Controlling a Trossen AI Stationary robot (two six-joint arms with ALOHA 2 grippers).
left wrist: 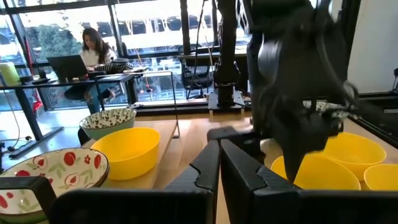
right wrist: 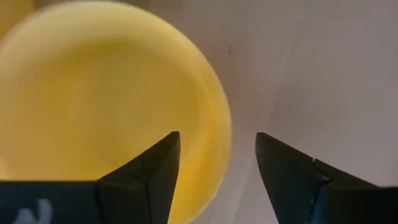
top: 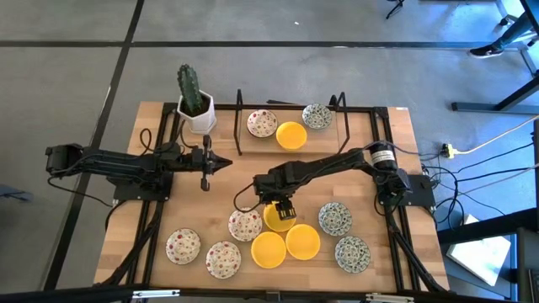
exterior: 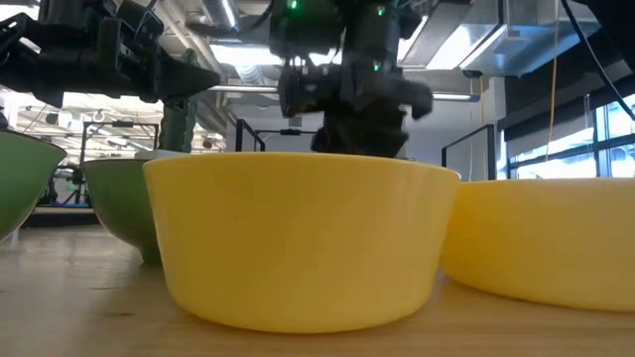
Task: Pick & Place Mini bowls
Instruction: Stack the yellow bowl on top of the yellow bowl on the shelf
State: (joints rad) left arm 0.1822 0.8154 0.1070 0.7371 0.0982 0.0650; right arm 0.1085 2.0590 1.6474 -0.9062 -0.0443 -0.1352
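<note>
Several mini bowls lie on the wooden table (top: 160, 219). Near the front edge are red-speckled bowls (top: 183, 246), yellow bowls (top: 269, 249) and green-blue patterned bowls (top: 352, 253). My right gripper (top: 284, 210) points down, open, over one yellow bowl (right wrist: 93, 93) that rests on its base. One finger is above the bowl's inside and the other outside its rim (right wrist: 225, 124); no touch shows. My left gripper (top: 226, 162) waits shut at the table's left, pointing level toward the right. At the far side lie a red-speckled bowl (top: 262, 124), a yellow bowl (top: 291, 135) and a patterned bowl (top: 317, 116).
A cactus in a white hexagonal pot (top: 196, 105) stands at the far left corner. Two black upright frames (top: 239, 122) flank the far bowls. Bare wood lies between the two groups of bowls. Beyond the table, a person (left wrist: 93, 46) sits at a desk.
</note>
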